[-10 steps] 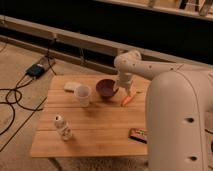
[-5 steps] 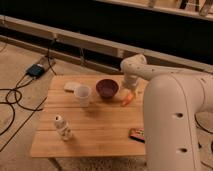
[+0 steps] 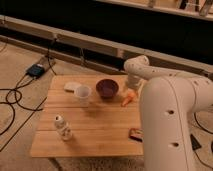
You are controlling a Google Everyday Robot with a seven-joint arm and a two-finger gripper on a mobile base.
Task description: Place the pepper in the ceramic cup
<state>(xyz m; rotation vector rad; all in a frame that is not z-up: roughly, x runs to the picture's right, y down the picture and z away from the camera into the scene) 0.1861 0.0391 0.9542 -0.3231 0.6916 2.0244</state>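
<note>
Camera view is looking down on a low wooden table [image 3: 102,131] standing on a pale floor, with the robot's white arm [image 3: 167,107] filling the right side of the scene. The arm is bending over the table's far right corner, and the gripper [image 3: 132,85] is pointing down there, just right of the dark purple bowl [image 3: 107,88]. Whether the gripper is spread or closed cannot be told from here, nor whether it is touching anything.

The pepper [image 3: 127,98] is lying on the table directly below the gripper, near the right edge. Its thicker end is sitting up toward the gripper and its tip is slanting down to the left. It is resting just beside the bowl, apart from it, and outside the ceramic cup [image 3: 82,94].

The ceramic cup is standing upright to the left of the bowl, close to it, with its mouth facing up. A flat white pad [image 3: 71,86] is lying just behind the cup. A small clear plastic bottle [image 3: 62,128] is standing near the front left of the table, well apart from the cup. A flat dark bar with orange print [image 3: 135,133] is lying at the front right edge, next to the arm. Black cables [image 3: 15,97] are trailing across the floor on the left, running toward a small dark box [image 3: 36,70].
</note>
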